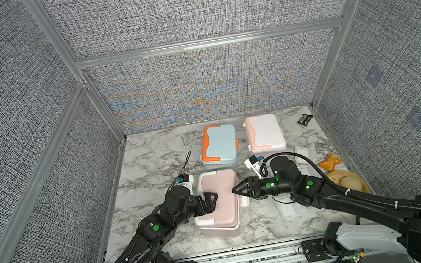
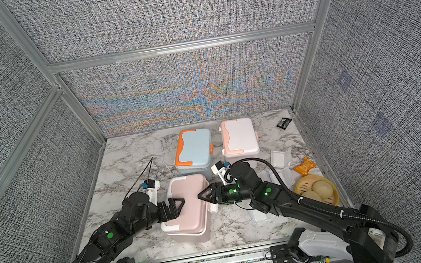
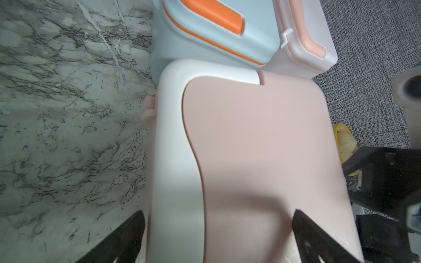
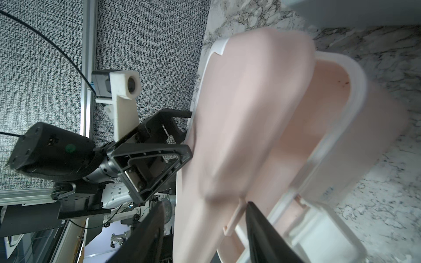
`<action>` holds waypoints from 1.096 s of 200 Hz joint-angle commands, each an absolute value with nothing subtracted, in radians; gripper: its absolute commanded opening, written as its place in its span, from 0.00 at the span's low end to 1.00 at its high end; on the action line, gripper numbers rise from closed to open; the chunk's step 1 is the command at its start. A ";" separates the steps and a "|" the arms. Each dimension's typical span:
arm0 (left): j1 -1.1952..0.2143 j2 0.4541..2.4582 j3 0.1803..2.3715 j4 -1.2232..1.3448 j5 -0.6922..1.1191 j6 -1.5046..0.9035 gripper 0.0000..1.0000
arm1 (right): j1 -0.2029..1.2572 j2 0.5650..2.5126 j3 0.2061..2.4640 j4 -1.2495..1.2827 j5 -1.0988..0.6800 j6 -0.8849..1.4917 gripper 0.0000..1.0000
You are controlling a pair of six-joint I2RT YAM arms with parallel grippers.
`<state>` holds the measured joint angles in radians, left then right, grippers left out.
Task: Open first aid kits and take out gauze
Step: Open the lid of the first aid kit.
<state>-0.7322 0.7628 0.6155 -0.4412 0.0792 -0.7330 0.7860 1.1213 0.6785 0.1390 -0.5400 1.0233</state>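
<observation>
Table [image 1: 153,176], seen in both top views.
- Centre front: near kit [image 1: 224,212], its lid raised along the right edge.
- Close behind it: far-left kit [image 1: 220,143]; to the right of that stands the far-right kit [image 1: 265,131].
- Far right corner: packet [image 1: 304,118].
- Right of the near kit and in front of the far-right kit: gauze [image 1: 305,152], with another pad [image 1: 288,208] nearer the front.
- Right edge: bowl [image 2: 304,186], with a pouch [image 1: 330,162] just behind it.
- At the near kit's left side is the left gripper [image 1: 212,198]; at its right edge, the right gripper [image 1: 238,189].
</observation>
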 commanded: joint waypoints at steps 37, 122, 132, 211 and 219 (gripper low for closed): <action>-0.635 0.741 0.620 -0.424 0.241 -0.750 0.99 | 0.791 1.181 0.728 0.285 -0.615 1.078 0.58; -0.484 0.718 0.678 -0.492 0.343 -0.692 0.99 | 0.813 1.243 0.848 0.247 -0.623 1.060 0.58; -0.455 0.729 0.699 -0.522 0.351 -0.673 1.00 | 0.816 1.252 0.869 0.239 -0.624 1.054 0.58; -0.267 0.775 0.901 -0.645 0.426 -0.572 0.99 | 0.866 1.388 1.106 0.160 -0.634 1.007 0.58; -0.252 0.775 0.925 -0.657 0.432 -0.566 0.99 | 0.872 1.413 1.133 0.155 -0.634 1.005 0.58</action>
